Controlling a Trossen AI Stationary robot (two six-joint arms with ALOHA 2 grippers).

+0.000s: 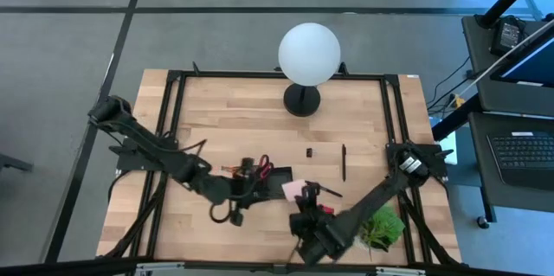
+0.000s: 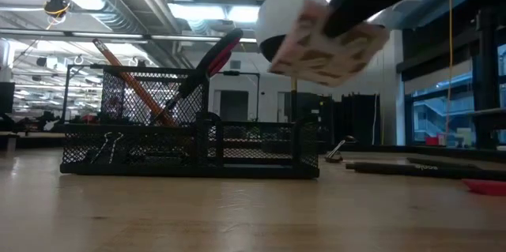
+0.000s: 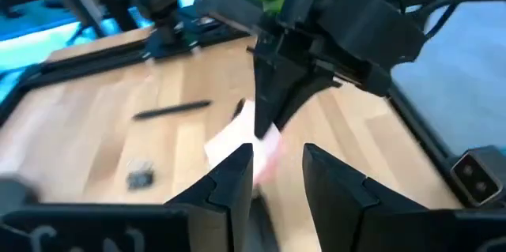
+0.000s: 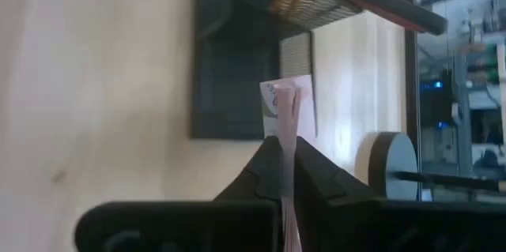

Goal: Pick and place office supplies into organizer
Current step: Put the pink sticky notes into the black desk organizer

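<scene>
High view: right gripper [image 1: 305,196] is pinching the pink pad [image 1: 293,190] just beside the organizer [image 1: 255,185]; left gripper [image 1: 247,191] is hanging over the tray.
Low view: pad [image 2: 328,43] is being held tilted in the air above the organizer's [image 2: 190,151] end, probably for lowering into a compartment.
Left wrist view: left fingers [image 3: 237,181] are standing parted, gripping nothing.
Right wrist view: right fingers [image 4: 312,174] are clamping the pad [image 4: 288,108] edge-on, aimed at the tray [image 4: 237,62].

Both arms are reaching toward mid-table.
The left gripper [image 1: 245,191] is standing with fingers parted, while the right gripper [image 4: 286,153] is pinching tight, raised.
</scene>
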